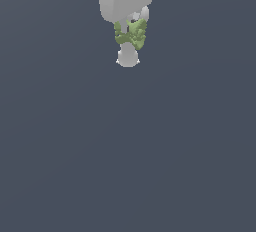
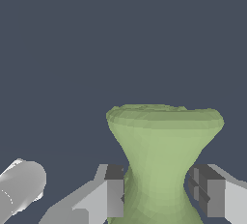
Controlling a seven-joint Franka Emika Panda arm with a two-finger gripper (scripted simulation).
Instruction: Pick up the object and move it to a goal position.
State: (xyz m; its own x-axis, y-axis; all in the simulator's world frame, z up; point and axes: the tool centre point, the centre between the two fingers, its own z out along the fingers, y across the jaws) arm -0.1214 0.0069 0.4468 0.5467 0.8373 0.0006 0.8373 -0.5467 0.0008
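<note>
Light-green spool sat between tool fingers, narrow waist at pads, flared end beyond tips. Tool clenched on waist; flares likely stopped slipping. Exterior view: spool hung directly under white tool body, near frame top. Surroundings: plain dark grey-blue ground, worktop edge not discernible. No goal marker visible.

One white gripper, seen at twelve o'clock in the exterior view. Two fingers on it, one to each side of the green piece in the wrist view. One light-green spool-shaped object, with two flared ends and one narrow waist. One pale rounded cylinder at eight o'clock in the wrist view. One plain dark grey ground.
</note>
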